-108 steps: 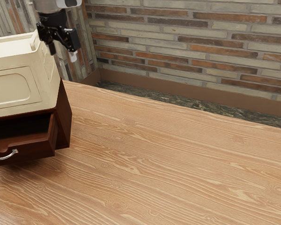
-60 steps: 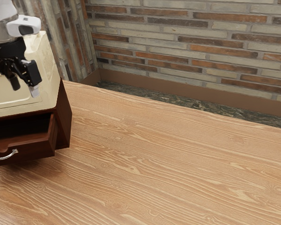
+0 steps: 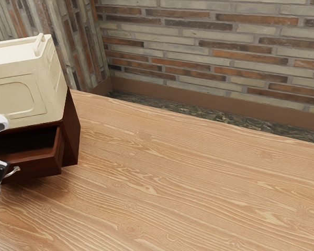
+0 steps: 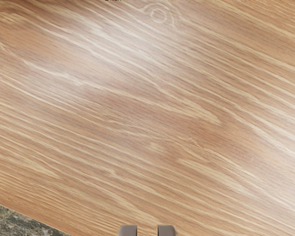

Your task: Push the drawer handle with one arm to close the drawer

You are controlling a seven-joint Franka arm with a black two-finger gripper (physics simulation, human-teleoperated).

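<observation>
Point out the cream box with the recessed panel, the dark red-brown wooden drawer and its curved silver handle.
Cream box with recessed panel [image 3: 18,98]: exterior view, on the panel.
Dark red-brown wooden drawer [image 3: 41,168]: exterior view, on its front.
Curved silver handle [image 3: 14,170]: exterior view, on its uncovered end.

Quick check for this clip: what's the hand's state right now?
Hand: open, with a gap between its fingertips and nothing held.

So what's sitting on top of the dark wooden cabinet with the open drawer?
A cream-coloured box sits on the cabinet. The cabinet's top surface can't be seen, because the box covers it, and the exterior view's left edge cuts both off.
</observation>
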